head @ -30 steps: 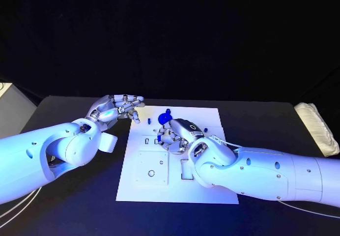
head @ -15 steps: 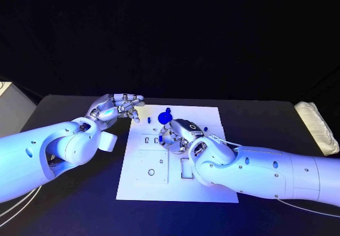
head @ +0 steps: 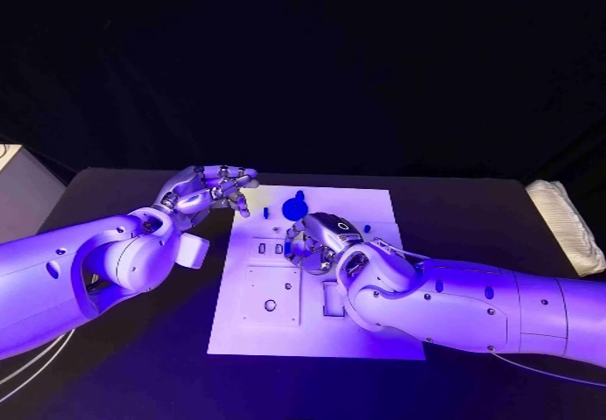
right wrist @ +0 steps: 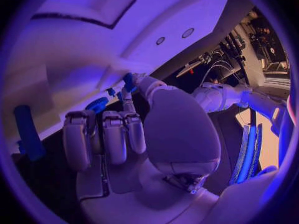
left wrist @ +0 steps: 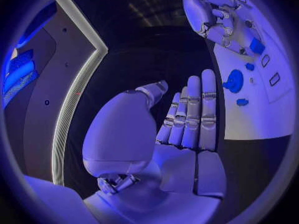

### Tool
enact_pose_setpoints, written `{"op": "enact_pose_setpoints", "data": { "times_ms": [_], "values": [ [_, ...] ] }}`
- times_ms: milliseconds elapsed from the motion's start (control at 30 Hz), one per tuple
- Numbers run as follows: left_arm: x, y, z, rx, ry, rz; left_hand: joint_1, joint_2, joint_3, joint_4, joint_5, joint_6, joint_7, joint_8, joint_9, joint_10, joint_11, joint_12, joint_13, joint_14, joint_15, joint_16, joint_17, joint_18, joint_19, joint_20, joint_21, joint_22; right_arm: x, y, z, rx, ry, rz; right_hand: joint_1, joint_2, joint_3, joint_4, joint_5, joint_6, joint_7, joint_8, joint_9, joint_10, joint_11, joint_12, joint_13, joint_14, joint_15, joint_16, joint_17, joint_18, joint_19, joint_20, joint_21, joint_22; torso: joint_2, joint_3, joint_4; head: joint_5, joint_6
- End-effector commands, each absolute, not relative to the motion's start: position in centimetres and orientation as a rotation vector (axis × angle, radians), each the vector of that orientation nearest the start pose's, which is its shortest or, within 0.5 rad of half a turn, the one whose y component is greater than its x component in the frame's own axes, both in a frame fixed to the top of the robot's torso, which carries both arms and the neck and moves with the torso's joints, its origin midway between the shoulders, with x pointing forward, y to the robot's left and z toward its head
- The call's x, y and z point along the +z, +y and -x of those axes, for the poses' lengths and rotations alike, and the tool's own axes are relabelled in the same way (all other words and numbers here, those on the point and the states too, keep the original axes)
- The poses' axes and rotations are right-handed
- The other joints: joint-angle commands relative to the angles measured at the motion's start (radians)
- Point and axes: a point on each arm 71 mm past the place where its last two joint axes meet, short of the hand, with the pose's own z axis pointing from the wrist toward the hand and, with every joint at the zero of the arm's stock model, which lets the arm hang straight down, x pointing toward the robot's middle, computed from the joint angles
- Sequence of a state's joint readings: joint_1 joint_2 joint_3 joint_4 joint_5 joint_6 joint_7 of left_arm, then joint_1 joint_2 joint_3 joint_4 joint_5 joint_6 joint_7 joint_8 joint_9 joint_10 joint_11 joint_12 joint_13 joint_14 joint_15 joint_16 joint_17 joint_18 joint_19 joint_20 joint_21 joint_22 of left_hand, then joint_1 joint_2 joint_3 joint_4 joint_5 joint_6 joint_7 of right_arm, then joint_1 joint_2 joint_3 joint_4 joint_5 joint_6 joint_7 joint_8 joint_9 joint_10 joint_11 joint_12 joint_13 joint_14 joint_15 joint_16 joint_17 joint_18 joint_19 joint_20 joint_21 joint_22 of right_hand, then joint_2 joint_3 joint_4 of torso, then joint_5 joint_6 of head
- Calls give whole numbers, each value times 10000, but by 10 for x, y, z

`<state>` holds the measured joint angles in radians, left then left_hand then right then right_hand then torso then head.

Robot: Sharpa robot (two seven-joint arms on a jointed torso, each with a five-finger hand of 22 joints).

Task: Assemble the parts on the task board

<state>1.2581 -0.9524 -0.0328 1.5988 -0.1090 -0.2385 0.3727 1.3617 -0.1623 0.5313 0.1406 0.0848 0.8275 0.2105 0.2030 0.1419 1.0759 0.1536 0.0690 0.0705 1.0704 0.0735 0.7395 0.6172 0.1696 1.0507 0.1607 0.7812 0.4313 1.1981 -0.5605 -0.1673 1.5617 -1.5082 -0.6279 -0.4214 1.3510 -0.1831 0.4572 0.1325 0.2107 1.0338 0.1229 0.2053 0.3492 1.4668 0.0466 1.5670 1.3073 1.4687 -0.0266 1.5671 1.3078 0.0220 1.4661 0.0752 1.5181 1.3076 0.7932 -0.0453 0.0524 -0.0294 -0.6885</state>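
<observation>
From the head view, my left hand (head: 208, 188) hangs over the black table (head: 114, 350) just beside the task board's (head: 366, 341) far left corner, fingers loosely curled and holding nothing. My right hand (head: 316, 241) is held above the middle of the board with its fingers bent under. A round blue part (head: 293, 210) sits on the board just beyond it, with small blue parts (head: 366, 228) nearby.

In the left wrist view, my left hand (left wrist: 187, 119) is flat and released, fingers straight and side by side, empty. The board (left wrist: 261, 109) lies past them, the round blue part (left wrist: 234, 80) on it.

In the right wrist view, my right hand's (right wrist: 118, 139) fingers curl down towards the board (right wrist: 62, 59), and my thumb tip seems to touch a small blue part (right wrist: 129, 81); I cannot tell whether I am gripping it.
</observation>
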Motion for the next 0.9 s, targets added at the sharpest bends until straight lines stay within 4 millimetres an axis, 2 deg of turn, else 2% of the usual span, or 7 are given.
{"op": "enact_pose_setpoints", "data": {
  "times_ms": [33,400,800,867,900],
  "values": [
    [-140,233,-481,-15905,14444,9308,-73,41,35,18,11,-43,163,16,13,-34,13,2,4,-81,1,34,-3,135,-60,-1,34,12,-208,-69,-448,7026,15658,418,-104,-28,55,13,-46,7,-20,29,7,1040,-69,38,2635,1016,-56,27,2609,-44,770,-46,-48,2055,7,-1,-2,-26,-16],
    [-140,233,-481,-15904,14464,9315,-73,41,35,18,11,-43,163,16,13,-34,13,2,4,-81,1,34,-3,135,-60,-1,34,12,-208,-70,-448,7058,15648,460,-237,-117,31,30,-82,-59,0,25,1,1025,-54,19,2620,1013,-44,22,2597,-43,769,-39,-55,2050,1,1,-5,-13,-20],
    [-140,233,-481,-15907,14482,9318,-105,33,51,20,11,-44,165,21,14,-35,14,-1,5,-79,3,54,-7,138,-96,4,93,44,-208,-70,-448,7106,15600,458,-615,-364,-153,146,-144,-340,93,-56,-50,949,28,-75,2544,1009,22,15,2582,-35,758,11,-90,2024,1,-1,-2,-34,-35],
    [-140,233,-481,-15908,14487,9319,-105,33,51,20,11,-44,165,21,14,-35,14,-1,5,-79,3,54,-7,138,-96,4,93,44,-208,-70,-448,7126,15573,439,-673,-409,-214,171,-217,-440,127,-99,-73,932,58,-96,2527,1009,46,15,2582,-35,757,30,-93,2022,2,-1,-3,-32,-37],
    [-140,233,-481,-15909,14492,9320,-105,33,51,20,11,-44,165,21,14,-35,14,-1,5,-79,3,54,-7,138,-96,4,93,44,-207,-70,-448,7137,15557,429,-719,-416,-276,204,-387,-477,144,-108,-82,925,77,-104,2520,1008,67,13,2579,-36,758,51,-93,2024,4,-1,-3,-32,-36]
  ]
}}
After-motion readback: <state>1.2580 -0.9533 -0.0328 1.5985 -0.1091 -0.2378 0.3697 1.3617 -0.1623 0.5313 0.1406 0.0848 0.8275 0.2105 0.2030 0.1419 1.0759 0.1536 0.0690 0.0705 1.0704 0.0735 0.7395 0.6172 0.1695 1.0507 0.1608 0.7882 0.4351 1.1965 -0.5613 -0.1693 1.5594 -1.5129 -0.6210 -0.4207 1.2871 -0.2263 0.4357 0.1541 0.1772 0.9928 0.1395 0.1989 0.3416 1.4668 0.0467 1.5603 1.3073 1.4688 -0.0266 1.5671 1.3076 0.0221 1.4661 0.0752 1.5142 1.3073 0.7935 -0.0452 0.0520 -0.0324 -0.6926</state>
